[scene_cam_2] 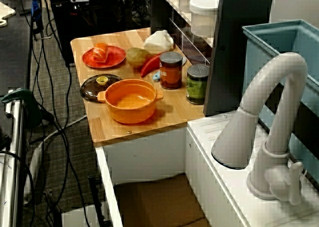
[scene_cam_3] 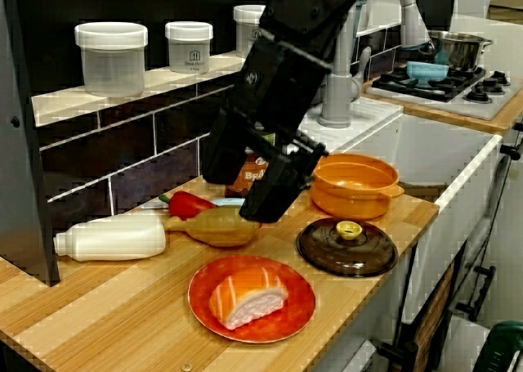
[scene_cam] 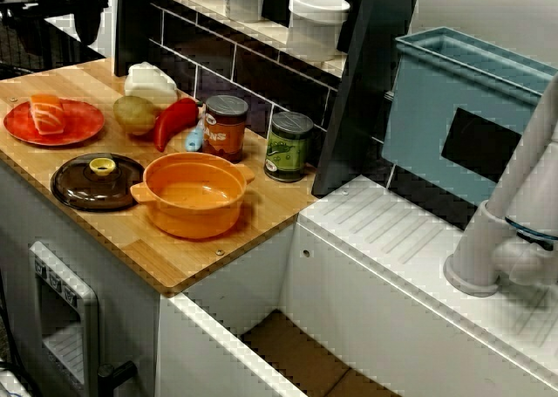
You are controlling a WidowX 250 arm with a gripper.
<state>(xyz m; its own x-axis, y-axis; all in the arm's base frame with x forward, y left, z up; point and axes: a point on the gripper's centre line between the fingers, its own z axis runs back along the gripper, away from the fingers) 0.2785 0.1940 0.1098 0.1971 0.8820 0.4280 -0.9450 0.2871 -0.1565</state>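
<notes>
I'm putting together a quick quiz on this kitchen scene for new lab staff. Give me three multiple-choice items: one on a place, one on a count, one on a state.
1. Where does the brown lid lie in relation to the orange pot?
A. On top of it
B. Beside it, on the counter
C. Inside it

2. How many cans stand behind the pot?
A. One
B. Two
C. Four

3. What state is the pot in?
A. Upright, uncovered and empty
B. Covered
C. Tipped on its side

Answers:
1 B: the lid rests flat on the wood next to the pot.
2 B: one can has a red label and the other a green label.
3 A: the view from above shows the pot's bare orange floor.
</notes>
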